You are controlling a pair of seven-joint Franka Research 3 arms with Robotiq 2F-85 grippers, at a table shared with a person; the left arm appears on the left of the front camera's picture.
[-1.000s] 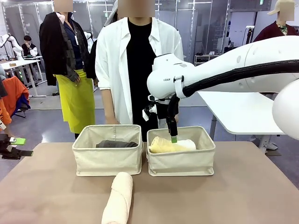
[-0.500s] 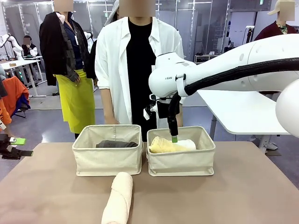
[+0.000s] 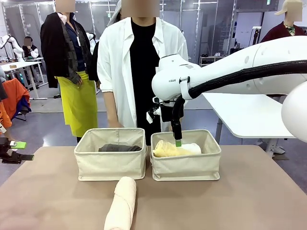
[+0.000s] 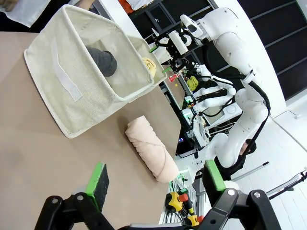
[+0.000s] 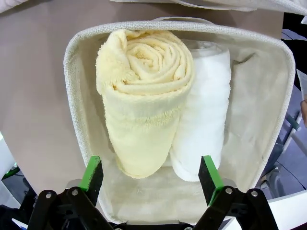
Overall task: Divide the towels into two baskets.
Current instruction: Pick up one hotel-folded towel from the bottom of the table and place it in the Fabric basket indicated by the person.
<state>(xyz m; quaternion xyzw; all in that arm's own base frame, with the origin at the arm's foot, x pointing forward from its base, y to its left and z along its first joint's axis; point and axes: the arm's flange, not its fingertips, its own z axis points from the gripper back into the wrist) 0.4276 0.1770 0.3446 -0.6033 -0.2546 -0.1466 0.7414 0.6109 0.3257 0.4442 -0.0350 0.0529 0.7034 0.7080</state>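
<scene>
1. The right claw is held wide open above the right basket, and nothing is gripped between its pads. This stance is judged to suit a release into the basket rather than a pick-up.
2. The yellow towel and the white towel are laid side by side along that basket's length, so that both rolls fit. The yellow one is leaned slightly onto the white.
3. The dark grey towel is kept alone in the left basket, so room for a second roll is left there.
4. The pale pink towel is left lying on the counter, just in front of the left basket. It is touched by neither claw. For an even split, it is judged to belong with the grey roll.
5. The left claw is held fully open and empty, well above the counter's height, at its left edge. It is pointed toward the pink roll but kept well apart from it, a placing judged to favour that reach.
</scene>
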